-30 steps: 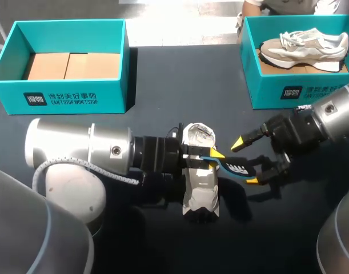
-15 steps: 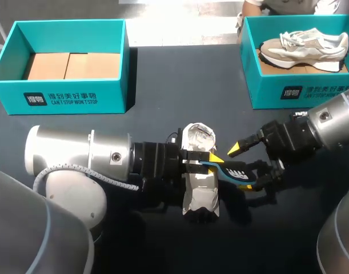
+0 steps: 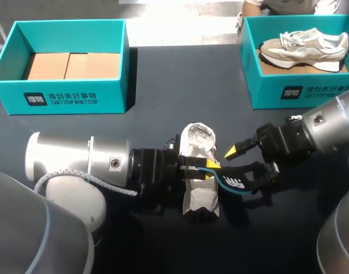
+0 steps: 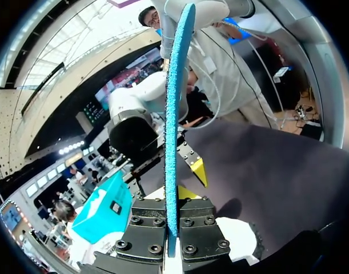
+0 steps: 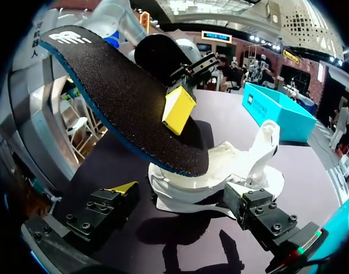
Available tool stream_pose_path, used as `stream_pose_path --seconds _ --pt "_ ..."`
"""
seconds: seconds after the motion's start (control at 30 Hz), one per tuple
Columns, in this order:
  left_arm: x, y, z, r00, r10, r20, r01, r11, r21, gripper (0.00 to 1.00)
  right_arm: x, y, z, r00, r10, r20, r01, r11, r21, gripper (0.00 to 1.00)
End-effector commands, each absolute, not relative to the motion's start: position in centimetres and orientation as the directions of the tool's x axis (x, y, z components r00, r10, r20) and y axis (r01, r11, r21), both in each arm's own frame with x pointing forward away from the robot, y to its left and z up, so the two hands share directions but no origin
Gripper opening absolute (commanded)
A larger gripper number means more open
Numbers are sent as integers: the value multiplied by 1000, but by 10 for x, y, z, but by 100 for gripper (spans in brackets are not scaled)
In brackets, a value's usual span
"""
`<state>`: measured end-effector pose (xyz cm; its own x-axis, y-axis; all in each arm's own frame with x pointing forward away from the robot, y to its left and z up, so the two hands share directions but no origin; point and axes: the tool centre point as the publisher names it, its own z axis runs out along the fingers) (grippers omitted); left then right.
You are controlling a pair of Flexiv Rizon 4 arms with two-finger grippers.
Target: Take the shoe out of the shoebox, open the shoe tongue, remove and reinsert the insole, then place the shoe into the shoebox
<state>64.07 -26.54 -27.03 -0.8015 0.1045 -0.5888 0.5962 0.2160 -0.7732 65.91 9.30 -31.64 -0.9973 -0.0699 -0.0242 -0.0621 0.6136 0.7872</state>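
**Insole held out over the shoe at mid-table**

The dark, matte table (image 3: pixel 163 103) has broad bare room through its middle and along the near edge. My left arm (image 3: pixel 77 160), a thick silver cylinder, lies in from the left. My right arm (image 3: pixel 328 120) comes in from the right.

Two teal card boxes stand at the far edge, well apart. The left shoebox (image 3: pixel 65 100) shows a brown cardboard floor. The right shoebox (image 3: pixel 265 85) holds a beige-and-white sneaker (image 3: pixel 303 48) lying on its side.

The white shoe (image 3: pixel 201 194) rests on the table between the two arms, well clear of both boxes, and looks crinkled at its far end.

The insole (image 3: pixel 234 182) is thin and curved, with a black mesh face and a blue foam edge. The left gripper (image 3: pixel 211 166) is clamped on one end of it just above the shoe. The free end reaches toward the right gripper (image 3: pixel 245 166), whose fingers are spread wide to either side of it without pinching it.
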Motion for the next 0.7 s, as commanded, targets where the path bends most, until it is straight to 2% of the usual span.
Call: stream_pose_path --seconds 0.03,0.7 --pt "641 -265 -276 -791 93 -605 611 181 -771 0 660 96 -317 -998 -61 -23 -55 613 788 100" --pt "641 -257 -295 -758 88 -647 652 76 -754 0 660 96 -317 -998 -61 -23 -55 613 788 100"
